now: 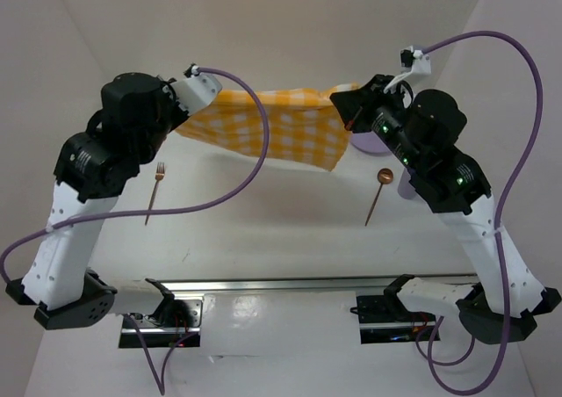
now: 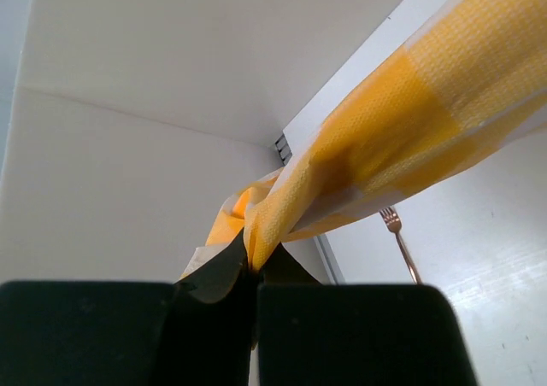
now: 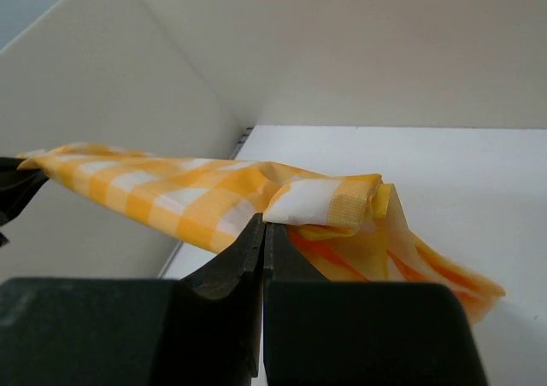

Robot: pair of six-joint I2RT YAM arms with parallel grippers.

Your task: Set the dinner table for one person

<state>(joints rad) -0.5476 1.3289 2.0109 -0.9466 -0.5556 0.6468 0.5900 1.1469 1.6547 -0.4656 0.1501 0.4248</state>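
Table [image 1: 281,243] below cloth [image 1: 272,125], left pincer [image 2: 255,273], right pincer [image 3: 263,232]

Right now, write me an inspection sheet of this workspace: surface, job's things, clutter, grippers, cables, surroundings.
Surface: large white matte rectangular tabletop, metal rail at its near edge.
Job's things: yellow-and-white checked cloth hangs stretched between both grippers; slim copper fork lies left, copper spoon right.
Clutter: pale lilac object half hidden behind the right arm, kind unclear.
Grippers: left gripper and right gripper each shut on a cloth corner.
Cables: purple cable loops from each wrist; the left one crosses the cloth in the top view.
Surroundings: plain white walls; nothing else seen.
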